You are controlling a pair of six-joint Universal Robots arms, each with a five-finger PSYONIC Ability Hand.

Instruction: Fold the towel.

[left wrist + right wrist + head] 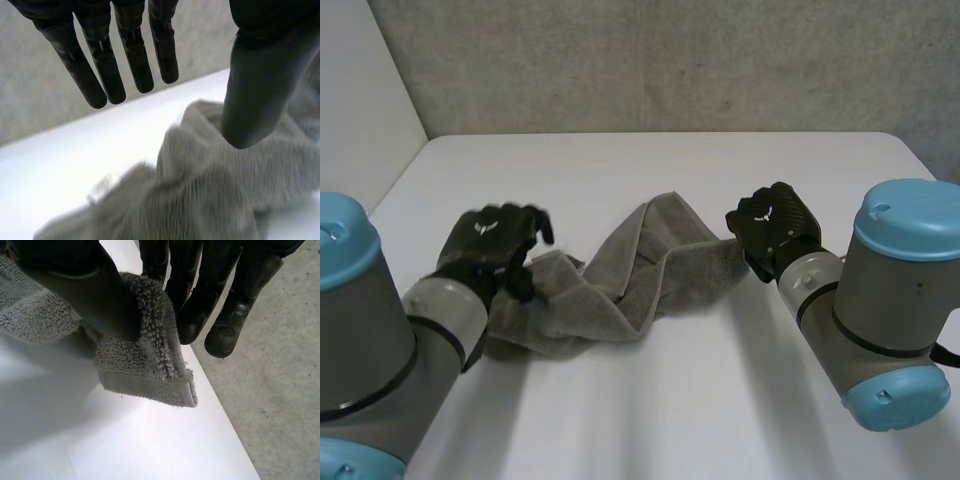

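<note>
Right hand [200,295]: fingers closed against the thumb [95,295], a corner of the grey towel [145,365] pinched between them. Cloth wrapped round the thumb tip, pile side out. Hemmed tip of that corner hanging free just below the thumb, over the white table [125,440]. From the head camera, gripped at the towel's right end, toward the table's right side.

Left hand [100,70]: fingers straight and a little spread, thumb straight too and well apart from them; gripping nothing. Towel bunched below the palm, under the gap between fingers and thumb and on past the thumb tip. Contact between thumb tip and cloth: cannot tell. From the head camera, poised over the towel's left end.

Between the two hands: towel crumpled, not flat, strung as a loose band across the middle of the table. One fold humped up toward the far edge, left end heaped beneath the left hand, right end drawn up to the right hand. Beyond the table, a grey wall [650,60].
</note>
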